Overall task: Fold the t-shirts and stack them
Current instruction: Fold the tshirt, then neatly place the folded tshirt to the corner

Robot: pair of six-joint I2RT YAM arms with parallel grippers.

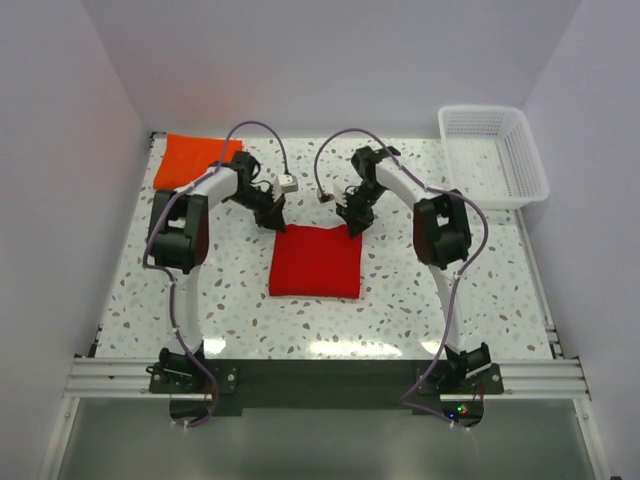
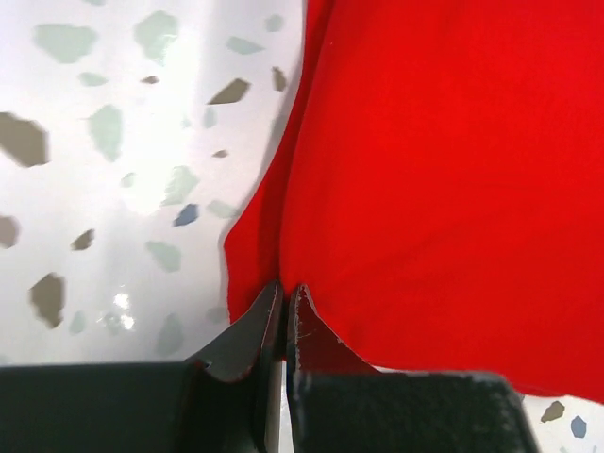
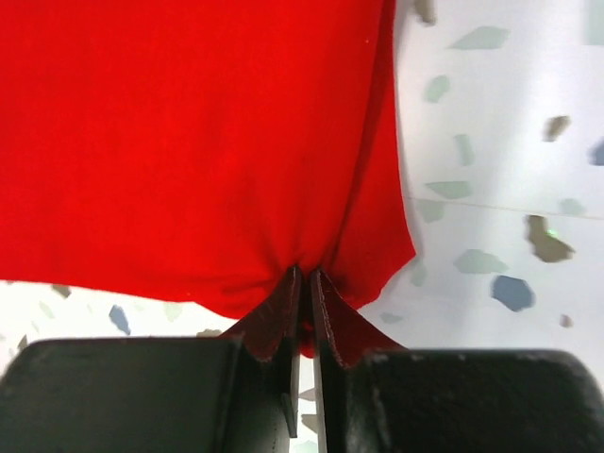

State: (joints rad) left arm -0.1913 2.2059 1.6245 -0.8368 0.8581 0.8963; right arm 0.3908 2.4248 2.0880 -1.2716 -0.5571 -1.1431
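Red t-shirt (image 1: pixel 315 262) sits at centre frame in the top view. It is folded into a flat, rough square of matte, smooth knit. Its lower edge is straight and its top edge is slightly pulled up at both corners.

Left gripper (image 2: pixel 286 294): black tapered fingers are pressed together on the shirt's top-left corner, with the cloth edge pinched between the tips. In the left wrist view the fabric fills the right side of the frame and its edge curves down into the fingers.

Right gripper (image 3: pixel 305 278): fingers are likewise closed tight on the top-right corner. Small gathers and creases fan out from the pinch point, and a loose pointed flap hangs to the right of the tips.

Orange t-shirt (image 1: pixel 195 160) is in the upper left of the top view. It is folded into a flat rectangle that lies against the back edge of the table, well apart from the red one.

Table (image 1: pixel 400 310) is a glossy white terrazzo-look surface with grey, green and brown chips, and it shows glare spots.

White plastic basket (image 1: pixel 495 155) is in the upper right. It is rectangular with slotted mesh walls and sits at the table's right rear corner.

Both arms are white and black and arch inward over the cloth. Thin lilac cables (image 1: pixel 262 128) loop above them.
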